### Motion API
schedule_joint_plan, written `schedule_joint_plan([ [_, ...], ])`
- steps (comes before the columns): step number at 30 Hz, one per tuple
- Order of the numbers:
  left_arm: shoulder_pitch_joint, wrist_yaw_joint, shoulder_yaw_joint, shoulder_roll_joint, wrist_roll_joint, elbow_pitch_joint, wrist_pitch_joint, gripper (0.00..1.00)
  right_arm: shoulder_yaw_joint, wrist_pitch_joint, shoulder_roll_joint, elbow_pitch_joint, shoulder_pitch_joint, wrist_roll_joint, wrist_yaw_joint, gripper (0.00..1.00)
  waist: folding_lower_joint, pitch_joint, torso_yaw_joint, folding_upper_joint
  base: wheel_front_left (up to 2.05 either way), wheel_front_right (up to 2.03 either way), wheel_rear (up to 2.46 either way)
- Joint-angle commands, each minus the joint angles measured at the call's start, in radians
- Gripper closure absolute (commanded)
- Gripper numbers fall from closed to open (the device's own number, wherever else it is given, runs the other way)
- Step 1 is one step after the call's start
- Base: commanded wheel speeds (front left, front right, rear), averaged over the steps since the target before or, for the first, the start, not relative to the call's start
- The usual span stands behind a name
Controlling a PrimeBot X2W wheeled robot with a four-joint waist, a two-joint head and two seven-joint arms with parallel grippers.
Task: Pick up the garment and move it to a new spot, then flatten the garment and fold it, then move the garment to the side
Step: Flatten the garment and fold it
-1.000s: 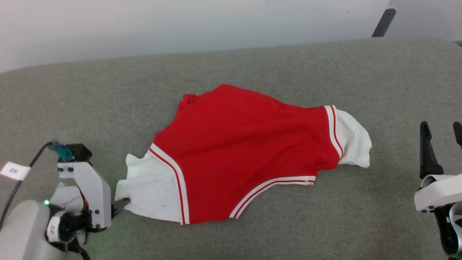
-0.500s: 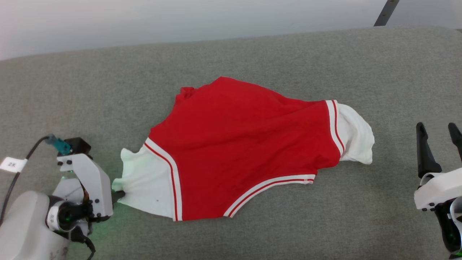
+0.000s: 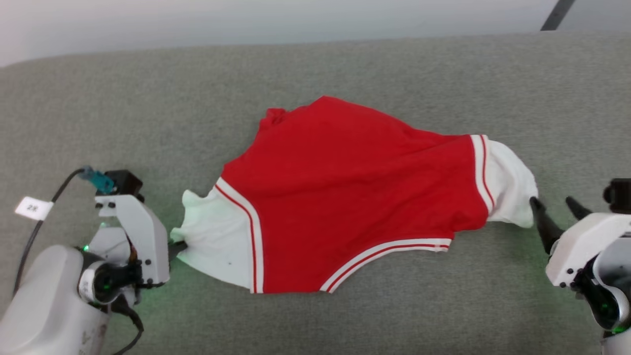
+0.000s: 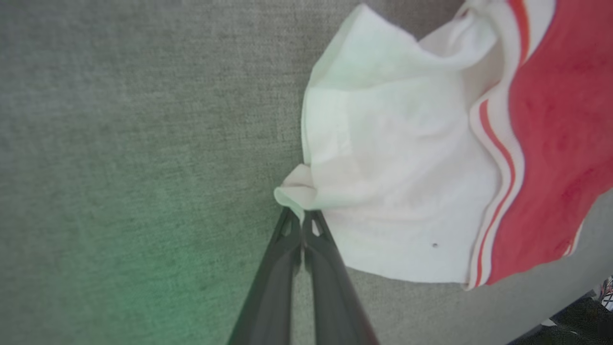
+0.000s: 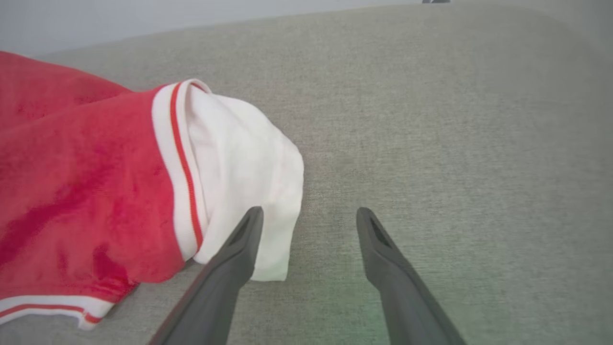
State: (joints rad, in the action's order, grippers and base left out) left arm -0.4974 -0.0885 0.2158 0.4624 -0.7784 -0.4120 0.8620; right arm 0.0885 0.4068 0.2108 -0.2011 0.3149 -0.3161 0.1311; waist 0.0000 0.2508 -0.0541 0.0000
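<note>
Subject: the garment (image 3: 355, 197), a red shirt with white sleeves and striped trim. It lies spread but creased across the middle of the grey padded surface (image 3: 345, 74), one sleeve toward each of my arms. It sits directly on the padding, not in a bin, basket or tray.

Left side: my left gripper (image 3: 178, 245) is pinched fully together on the outer corner of the left white sleeve (image 3: 217, 241). The left wrist view shows a small fold of white cloth caught between the fingertips. A second ago those fingers stood apart at the sleeve edge, so this grip is new. I judge it narrow, a corner only, and liable to slip under a hard pull.

Right side: my right gripper (image 3: 551, 201) is spread wide and holds nothing. It was well clear of the shirt a second ago. Now it is just beside the right white sleeve (image 3: 510, 187), with one finger at the cuff's lower edge and the other over bare padding.

Assessment: one of two holds is made. The right fingers need to straddle the cuff and close before the shirt can be lifted to a new spot. Flattening, folding and setting aside are not yet begun.
</note>
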Motion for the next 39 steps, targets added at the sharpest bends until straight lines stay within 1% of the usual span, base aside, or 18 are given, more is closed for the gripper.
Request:
schedule_joint_plan([
  [1, -0.006, -0.004, 0.005, -0.008, 0.009, -0.005, -0.004, 1.00, -0.009, 0.011, 0.008, -0.012, 0.013, -0.012, -0.001, 0.00, 0.0000, 0.015, 0.016, 0.0000, 0.00, 0.00, 0.00],
  [4, -0.018, -0.006, 0.016, -0.017, 0.010, 0.002, -0.008, 1.00, -0.023, 0.060, 0.022, -0.065, 0.034, -0.018, -0.001, 0.00, 0.0000, 0.031, 0.035, 0.0000, 0.00, 0.00, 0.00],
  [9, -0.035, -0.009, 0.025, -0.025, 0.010, 0.004, -0.019, 1.00, -0.057, 0.121, 0.008, -0.148, 0.068, -0.057, 0.000, 0.00, 0.0000, 0.051, 0.052, 0.0000, 0.00, 0.00, 0.00],
  [13, -0.044, -0.011, 0.029, -0.030, 0.005, 0.003, -0.024, 1.00, -0.096, 0.175, 0.011, -0.224, 0.095, -0.077, 0.000, 0.00, 0.0000, 0.062, 0.058, 0.0000, 0.00, 0.00, 0.00],
  [14, -0.046, -0.010, 0.029, -0.031, 0.005, 0.001, -0.024, 1.00, -0.107, 0.192, 0.012, -0.243, 0.100, -0.079, 0.000, 0.35, 0.0000, 0.064, 0.058, 0.0000, 0.00, 0.00, 0.00],
  [15, -0.049, -0.009, 0.030, -0.031, 0.004, 0.001, -0.023, 1.00, -0.114, 0.213, 0.010, -0.261, 0.106, -0.090, 0.000, 1.00, 0.0000, 0.065, 0.058, 0.0000, 0.00, 0.00, 0.00],
  [18, -0.056, -0.005, 0.031, -0.027, 0.005, 0.000, -0.018, 1.00, -0.131, 0.272, 0.020, -0.291, 0.128, -0.118, 0.000, 1.00, 0.0000, 0.067, 0.055, 0.0000, 0.00, 0.00, 0.00],
  [21, -0.067, 0.003, 0.032, -0.017, 0.004, 0.009, 0.000, 1.00, -0.132, 0.319, 0.038, -0.290, 0.165, -0.152, 0.000, 1.00, 0.0000, 0.065, 0.051, 0.0000, 0.00, 0.00, 0.00],
  [24, -0.100, 0.010, 0.030, -0.007, 0.004, 0.033, 0.022, 1.00, -0.124, 0.355, 0.048, -0.262, 0.213, -0.208, 0.000, 1.00, 0.0000, 0.051, 0.048, 0.0000, 0.00, 0.00, 0.00],
  [29, -0.183, 0.018, 0.026, 0.001, -0.008, 0.084, 0.072, 1.00, -0.088, 0.405, 0.072, -0.196, 0.305, -0.284, 0.000, 1.00, 0.0000, -0.004, 0.047, 0.0000, 0.00, 0.00, 0.00],
  [31, -0.231, 0.020, 0.032, 0.010, 0.004, 0.100, 0.090, 1.00, -0.078, 0.422, 0.069, -0.179, 0.341, -0.305, 0.000, 1.00, 0.0000, -0.031, 0.048, 0.0000, 0.00, 0.00, 0.00],
  [34, -0.310, 0.026, 0.034, 0.006, 0.011, 0.112, 0.110, 1.00, -0.058, 0.441, 0.052, -0.159, 0.411, -0.331, 0.000, 1.00, 0.0000, -0.072, 0.051, 0.0000, 0.00, 0.00, 0.00],
  [37, -0.401, 0.025, 0.037, 0.002, 0.026, 0.108, 0.102, 1.00, -0.027, 0.441, 0.032, -0.157, 0.488, -0.346, 0.000, 1.00, 0.0000, -0.108, 0.055, 0.0000, 0.00, 0.00, 0.00],
  [39, -0.459, 0.021, 0.039, -0.010, 0.035, 0.093, 0.089, 1.00, -0.011, 0.432, 0.015, -0.168, 0.536, -0.344, 0.000, 1.00, 0.0000, -0.130, 0.059, 0.0000, 0.00, 0.00, 0.00],
])
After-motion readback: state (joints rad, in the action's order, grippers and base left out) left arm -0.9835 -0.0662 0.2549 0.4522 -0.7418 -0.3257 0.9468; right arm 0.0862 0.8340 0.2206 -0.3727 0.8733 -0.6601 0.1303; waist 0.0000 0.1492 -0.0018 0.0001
